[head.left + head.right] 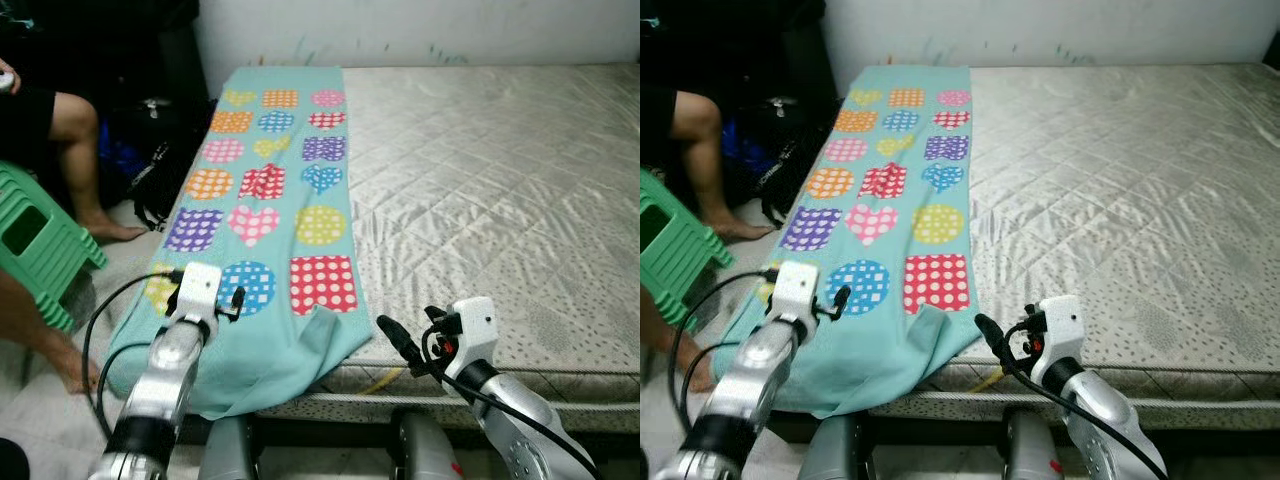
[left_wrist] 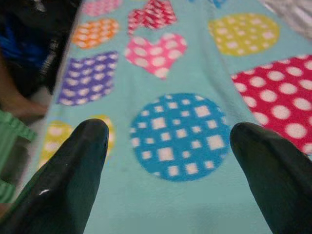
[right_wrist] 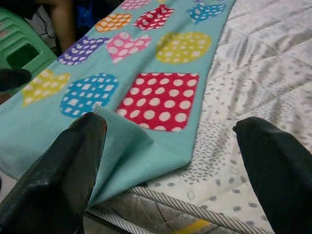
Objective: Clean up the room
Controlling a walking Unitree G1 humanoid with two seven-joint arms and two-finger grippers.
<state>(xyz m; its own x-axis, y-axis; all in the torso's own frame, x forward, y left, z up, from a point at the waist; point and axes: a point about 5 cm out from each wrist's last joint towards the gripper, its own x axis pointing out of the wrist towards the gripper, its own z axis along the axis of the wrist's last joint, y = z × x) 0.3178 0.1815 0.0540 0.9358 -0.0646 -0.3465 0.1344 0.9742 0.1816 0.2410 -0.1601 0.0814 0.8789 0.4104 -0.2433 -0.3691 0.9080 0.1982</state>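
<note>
While both spread wide, left claw [image 2: 168, 146] hovers above the blanket and right claw [image 3: 170, 146] above the mattress.

Silver arms, white wrist housings; each pincer, left [image 1: 237, 297] and right [image 1: 398, 338], has black fingers (black cables looped behind).

Both silver arms are raised forward, bent at the elbow. The left two-fingered black gripper [image 2: 165, 146] is held with its fingers spread wide (tips well apart). The right two-fingered black gripper [image 3: 170, 146] is likewise held open, with nothing between its fingers.
</note>
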